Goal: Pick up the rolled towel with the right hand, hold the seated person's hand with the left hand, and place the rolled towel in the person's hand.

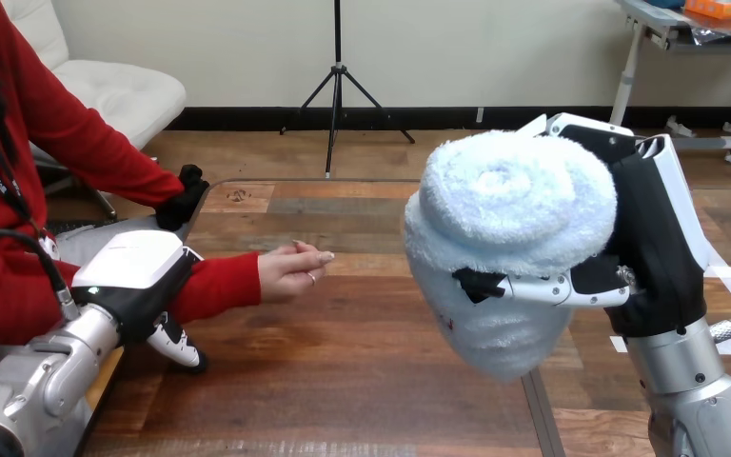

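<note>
Hiding part of the person's red sleeve [217, 286], the robot's left hand [138, 276] sits against it; whether it grips cannot be told. The raised right hand [652, 238] is clamped round a pale blue rolled terry towel [509, 219], held apart from the person's hand [290, 271] above the wooden table [343, 381].

Rolled towel [504, 228] in right hand [659, 249] at right; person's hand [290, 272] left of it, over table [343, 386]
</note>
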You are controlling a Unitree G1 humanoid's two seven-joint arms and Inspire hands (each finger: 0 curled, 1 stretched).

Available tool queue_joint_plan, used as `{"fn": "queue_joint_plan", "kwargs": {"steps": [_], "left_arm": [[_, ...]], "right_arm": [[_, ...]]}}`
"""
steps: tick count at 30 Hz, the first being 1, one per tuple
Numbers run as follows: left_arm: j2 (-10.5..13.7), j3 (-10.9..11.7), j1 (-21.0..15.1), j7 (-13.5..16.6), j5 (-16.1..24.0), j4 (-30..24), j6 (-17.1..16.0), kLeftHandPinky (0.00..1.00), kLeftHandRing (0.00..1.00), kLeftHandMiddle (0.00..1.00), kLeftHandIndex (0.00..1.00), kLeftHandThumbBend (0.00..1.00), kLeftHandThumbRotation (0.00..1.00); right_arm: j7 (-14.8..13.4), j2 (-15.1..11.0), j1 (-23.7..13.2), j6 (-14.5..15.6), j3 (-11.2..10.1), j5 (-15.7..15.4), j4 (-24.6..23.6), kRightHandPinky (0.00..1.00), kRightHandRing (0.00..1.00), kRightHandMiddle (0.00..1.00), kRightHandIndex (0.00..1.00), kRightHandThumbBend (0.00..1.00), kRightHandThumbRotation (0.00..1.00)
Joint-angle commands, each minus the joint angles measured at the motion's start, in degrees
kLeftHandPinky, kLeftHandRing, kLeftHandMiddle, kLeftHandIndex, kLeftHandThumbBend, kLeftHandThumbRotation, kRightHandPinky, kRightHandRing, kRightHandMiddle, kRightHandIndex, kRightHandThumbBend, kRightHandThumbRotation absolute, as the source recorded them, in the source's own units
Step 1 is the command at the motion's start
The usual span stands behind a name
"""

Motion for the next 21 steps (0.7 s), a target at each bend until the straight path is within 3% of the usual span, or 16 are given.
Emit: {"fn": "queue_joint_plan", "kwargs": {"steps": [1,21], "left_arm": [[-1.6,-0.8,0.2,0.9,-0.9,-3.2,-2.2,0.37,0.36,0.41,0.43,0.95,0.0],[-1.4,0.3,1.5,1.9,-2.5,-7.0,-1.3,0.35,0.35,0.4,0.42,0.91,0.0]], "right_arm": [[-0.1,1.2,-4.0,-0.9,-0.7,1.7,-0.2,0.03,0.06,0.1,0.08,0.54,0.0],[-0.6,2.0,-7.6,-3.7,-1.3,-0.4,6.1,0.03,0.06,0.1,0.08,0.55,0.0]]}}
